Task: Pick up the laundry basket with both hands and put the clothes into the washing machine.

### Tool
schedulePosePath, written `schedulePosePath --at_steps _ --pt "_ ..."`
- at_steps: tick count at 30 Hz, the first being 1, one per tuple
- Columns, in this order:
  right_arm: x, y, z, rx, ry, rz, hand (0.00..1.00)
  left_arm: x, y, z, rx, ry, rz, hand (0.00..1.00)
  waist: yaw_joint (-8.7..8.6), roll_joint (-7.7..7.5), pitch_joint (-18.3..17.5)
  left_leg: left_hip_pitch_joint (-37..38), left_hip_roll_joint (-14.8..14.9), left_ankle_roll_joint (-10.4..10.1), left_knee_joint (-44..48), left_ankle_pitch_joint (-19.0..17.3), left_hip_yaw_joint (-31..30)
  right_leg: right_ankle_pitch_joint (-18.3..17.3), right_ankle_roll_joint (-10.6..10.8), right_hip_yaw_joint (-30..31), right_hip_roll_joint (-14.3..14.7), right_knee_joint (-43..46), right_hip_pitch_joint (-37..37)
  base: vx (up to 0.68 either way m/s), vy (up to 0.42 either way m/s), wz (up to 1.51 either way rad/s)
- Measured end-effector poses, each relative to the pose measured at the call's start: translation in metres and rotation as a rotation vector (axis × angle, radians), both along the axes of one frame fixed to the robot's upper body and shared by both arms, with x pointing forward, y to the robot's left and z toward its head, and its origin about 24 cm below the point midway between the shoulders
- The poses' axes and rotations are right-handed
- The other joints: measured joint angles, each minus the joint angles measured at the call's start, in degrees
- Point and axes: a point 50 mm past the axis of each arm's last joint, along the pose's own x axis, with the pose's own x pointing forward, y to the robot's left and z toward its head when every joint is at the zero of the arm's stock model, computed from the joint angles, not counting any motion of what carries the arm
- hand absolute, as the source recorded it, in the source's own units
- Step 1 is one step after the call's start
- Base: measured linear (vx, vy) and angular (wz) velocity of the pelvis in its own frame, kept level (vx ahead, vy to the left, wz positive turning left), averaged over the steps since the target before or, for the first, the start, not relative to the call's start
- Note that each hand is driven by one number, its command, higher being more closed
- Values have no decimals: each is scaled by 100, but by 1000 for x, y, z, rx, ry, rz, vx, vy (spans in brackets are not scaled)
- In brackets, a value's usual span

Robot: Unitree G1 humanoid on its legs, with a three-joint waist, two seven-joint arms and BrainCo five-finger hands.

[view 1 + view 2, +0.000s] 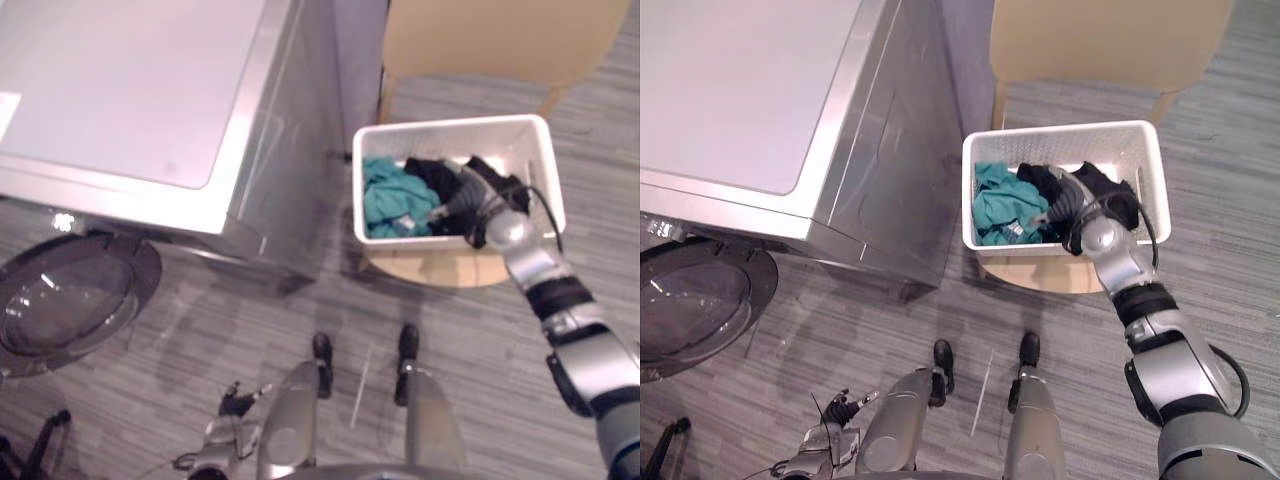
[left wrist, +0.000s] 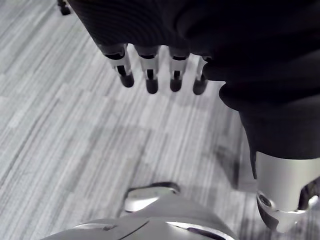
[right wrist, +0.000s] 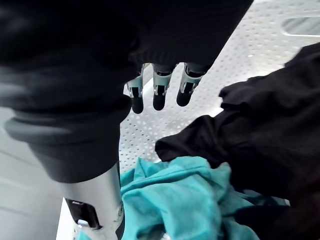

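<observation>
The white laundry basket (image 1: 535, 150) stands on the seat of a tan chair (image 1: 430, 270), whose front sticks out beneath its near edge. It is near the side panel of the silver washing machine (image 1: 130, 90) but apart from it. The clothes lie inside the basket: a teal garment (image 1: 395, 200) on the side towards the machine and a black garment (image 1: 435, 175) next to it, the two touching.

The right hand (image 1: 1068, 208) reaches down into the basket over the black garment. In the right wrist view its fingers (image 3: 157, 95) hang relaxed above the clothes, in front of the basket's perforated wall, and they grip nothing.

The left hand (image 1: 235, 402) hangs low beside the robot, over the grey striped floor (image 1: 250, 320) and well apart from the basket. Its fingers (image 2: 150, 80) are loose and hold nothing.

The machine's round door (image 1: 70, 290) stands swung open at the front, towards the robot's left
</observation>
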Motion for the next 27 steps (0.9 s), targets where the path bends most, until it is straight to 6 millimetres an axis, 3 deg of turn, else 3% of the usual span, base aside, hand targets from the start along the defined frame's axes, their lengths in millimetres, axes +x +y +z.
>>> schedulePosePath --at_steps 4,12,15,27 --pt "6 -7 24 -26 -69 -47 0 12 -2 6 -15 -53 23 0 139 -57 96 -333 -16 5 38 57 -74 -10 -15 -108 -43 95 -292 -4 -9 14" --pt "11 -3 62 -9 -192 -91 0 28 1 18 -7 -134 71 0 162 -228 224 -851 5 4 233 56 -263 -13 -22 -289 -48 109 -590 8 -4 10" --pt "11 -3 64 -10 -198 -93 0 41 -2 27 -11 -190 75 0 263 -299 269 -973 17 4 279 56 -334 -14 -24 -360 -45 100 -642 15 -9 7" --pt "10 -13 68 49 -211 -124 0 76 -18 57 -43 -371 54 0 330 -456 392 -1700 0 4 517 57 -646 19 -68 -647 -46 27 -1052 20 -5 9"
